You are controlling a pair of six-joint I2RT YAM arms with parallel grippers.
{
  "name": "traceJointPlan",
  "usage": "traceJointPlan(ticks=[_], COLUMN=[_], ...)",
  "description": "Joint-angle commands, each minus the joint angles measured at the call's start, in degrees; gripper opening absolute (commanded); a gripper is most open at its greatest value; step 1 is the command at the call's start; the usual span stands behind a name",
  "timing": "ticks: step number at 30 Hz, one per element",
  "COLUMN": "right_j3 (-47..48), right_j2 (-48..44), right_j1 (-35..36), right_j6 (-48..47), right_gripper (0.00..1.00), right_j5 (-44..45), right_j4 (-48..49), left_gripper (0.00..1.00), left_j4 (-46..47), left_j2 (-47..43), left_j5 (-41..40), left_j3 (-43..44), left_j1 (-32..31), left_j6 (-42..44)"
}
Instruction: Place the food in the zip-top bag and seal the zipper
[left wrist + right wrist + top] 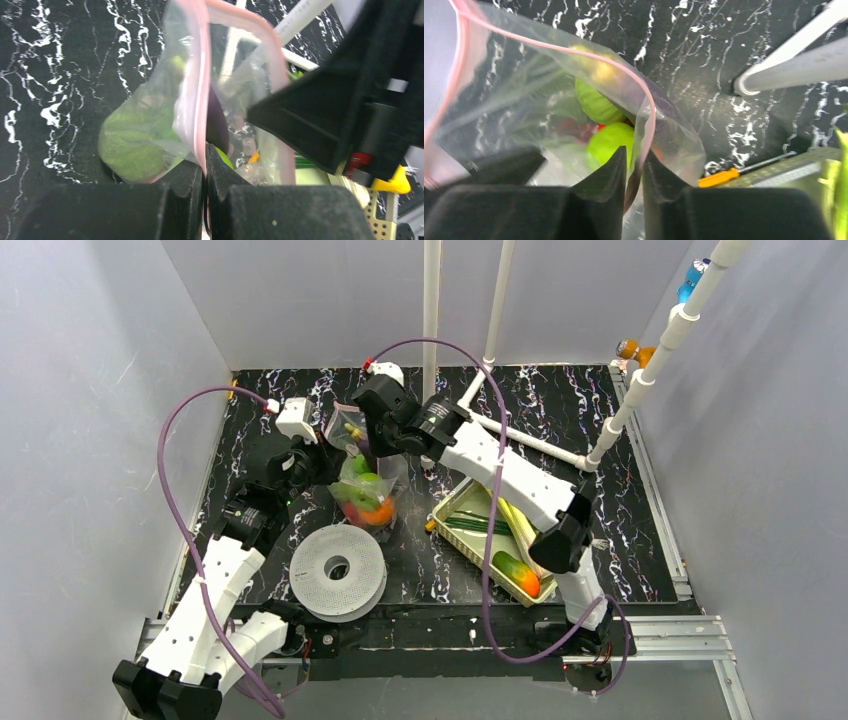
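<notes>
Near on the table (600, 440): white spool (337, 572) left, pale green tray (450, 498) right, leeks (478, 524) and a green-orange piece (517, 573) not yet bagged. Farther back, zip-top bag (362, 490) upright, mouth open, fruit inside. Left arm's fingers (192, 175) pinched shut on the pink zipper (197, 90), right arm's fingers still closing on it. Risk of thin film slipping free and food spilling if pulled apart too hard.

The bag (524, 90) is thin clear plastic — crinkled and glossy — edged with a smooth pink strip (196, 75). The left claw (205, 170) and right claw (635, 162) are matt black plastic, faintly grainy. The surface (560, 420) is black with white marble veining, slightly shiny. The spool (362, 586) is matt white plastic, finely dotted.
</notes>
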Motion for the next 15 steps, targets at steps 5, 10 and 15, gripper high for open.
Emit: traceJointPlan(ticks=[5, 10, 15], right_j3=[5.29, 0.73, -1.16], right_j2=[-4.49, -7.62, -11.83], right_j1=[0.31, -1.97, -2.2], right_j6=[-6.19, -6.63, -7.9], right_gripper=[0.04, 0.35, 0.65], right_j5=[-0.72, -4.2, -2.82], right_j4=[8.1, 9.02, 1.76], left_gripper=[0.0, 0.0, 0.0], left_j4=[2.1, 1.12, 0.77], left_j2=[-1.47, -1.93, -1.48], left_j5=[0.07, -5.43, -7.51], left_j3=[0.02, -0.22, -0.3], left_j1=[-0.88, -0.92, -0.88], left_j6=[-0.56, 0.87, 1.26])
